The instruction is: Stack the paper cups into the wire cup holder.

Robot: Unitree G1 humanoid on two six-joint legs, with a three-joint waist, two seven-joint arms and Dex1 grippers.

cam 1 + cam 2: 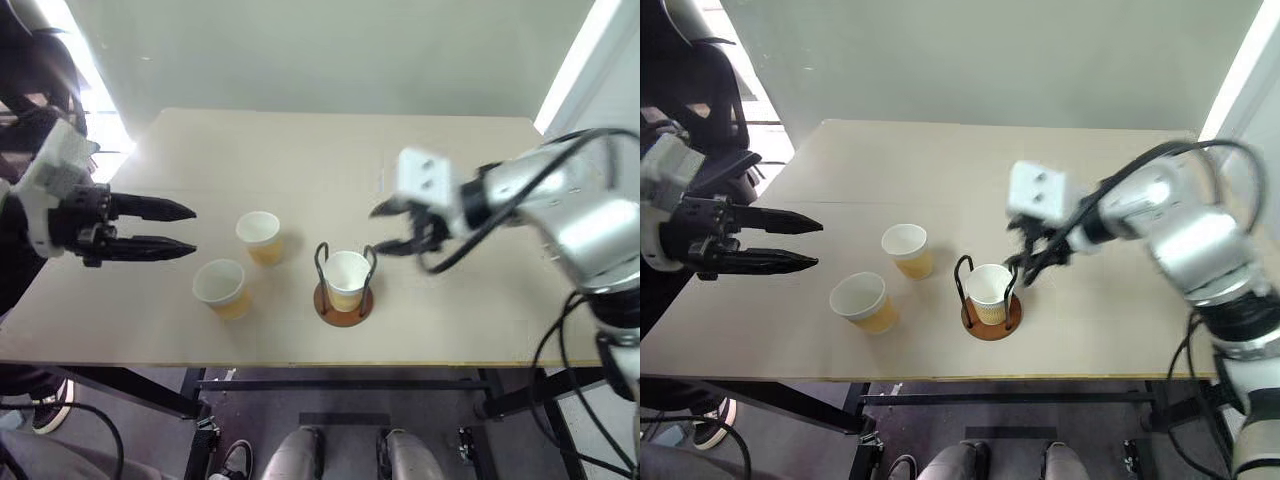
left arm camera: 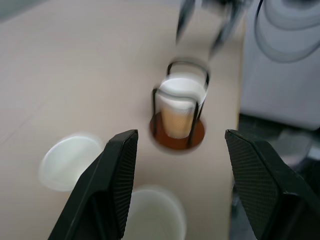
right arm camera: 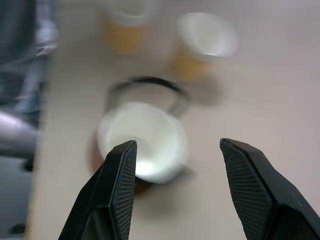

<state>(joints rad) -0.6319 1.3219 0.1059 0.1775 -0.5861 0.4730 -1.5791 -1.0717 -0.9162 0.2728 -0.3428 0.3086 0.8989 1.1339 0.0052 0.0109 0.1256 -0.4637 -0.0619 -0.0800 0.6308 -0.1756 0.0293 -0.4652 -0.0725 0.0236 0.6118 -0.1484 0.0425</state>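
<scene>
One cup (image 1: pixel 347 278) sits in the holder (image 1: pixel 345 303); two cups (image 1: pixel 259 237) stand beside it. Both grippers, left (image 1: pixel 190 230) and right (image 1: pixel 377 230), are wide and empty. Risk: a careless approach tips a loose cup.

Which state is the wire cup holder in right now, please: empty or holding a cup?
Holding one: a paper cup stands upright between the black loops of the wire cup holder.

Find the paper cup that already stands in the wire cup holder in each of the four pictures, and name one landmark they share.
Left eye view: cup in the holder, low centre, below the right gripper.
Right eye view: same cup, just right of centre.
Left wrist view: cup at centre, beyond the left gripper.
Right wrist view: cup, left of centre.
Shared landmark: the wire cup holder around it.
</scene>
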